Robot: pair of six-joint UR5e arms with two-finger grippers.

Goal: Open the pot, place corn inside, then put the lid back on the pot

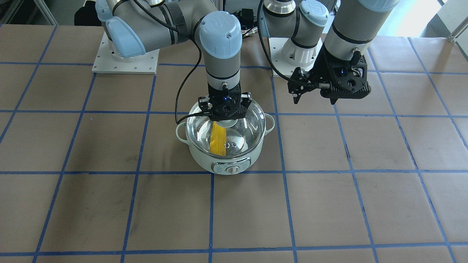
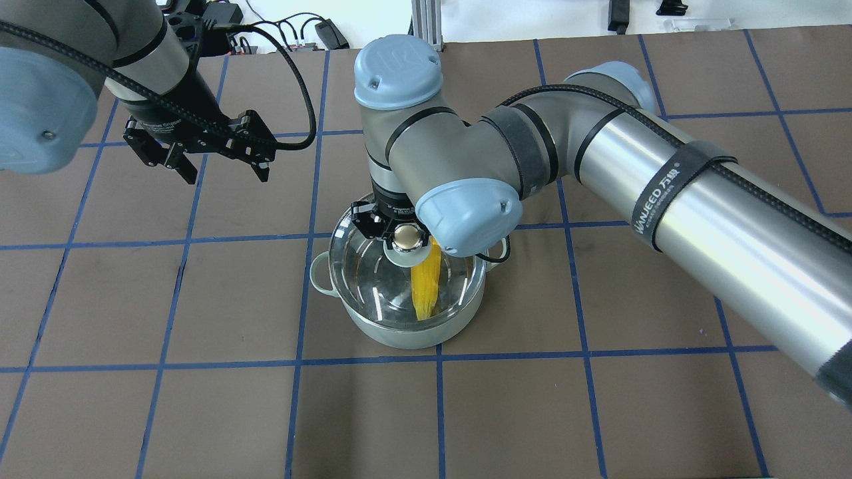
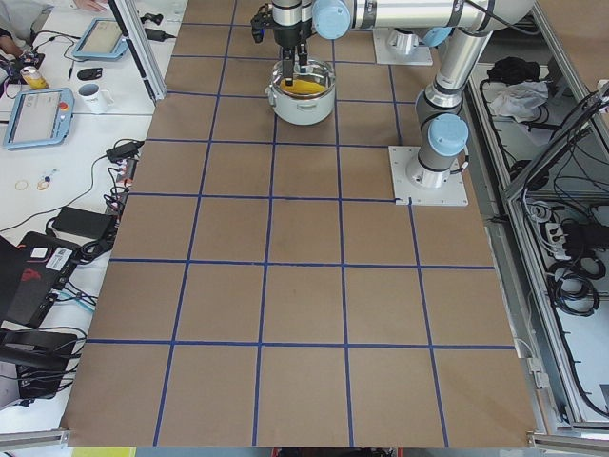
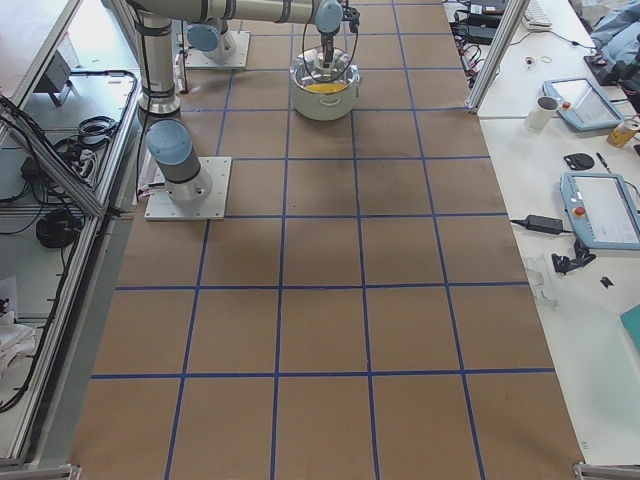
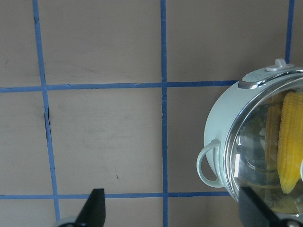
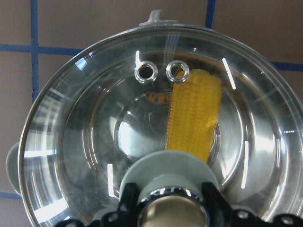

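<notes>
The mint-green pot (image 1: pixel 234 160) stands mid-table, its control panel turned away from the robot. The yellow corn (image 1: pixel 218 140) lies inside it, seen through the glass in the right wrist view (image 6: pixel 196 118). The clear glass lid (image 1: pixel 245 131) sits on the pot's rim. My right gripper (image 1: pixel 227 119) is straight above the pot, shut on the lid's knob (image 2: pixel 407 237), with a finger on either side of it in the right wrist view. My left gripper (image 2: pixel 226 174) is open and empty, and hovers above the table off to the pot's side. Its view shows the pot's loop handle (image 5: pixel 208 163).
The two arm base plates (image 1: pixel 126 62) are bolted at the robot's edge of the table. The brown table cover (image 1: pixel 109 204) carries a blue tape grid. Side desks hold tablets (image 4: pixel 600 205), a mug (image 4: pixel 545 112) and cables beyond the table's far edge.
</notes>
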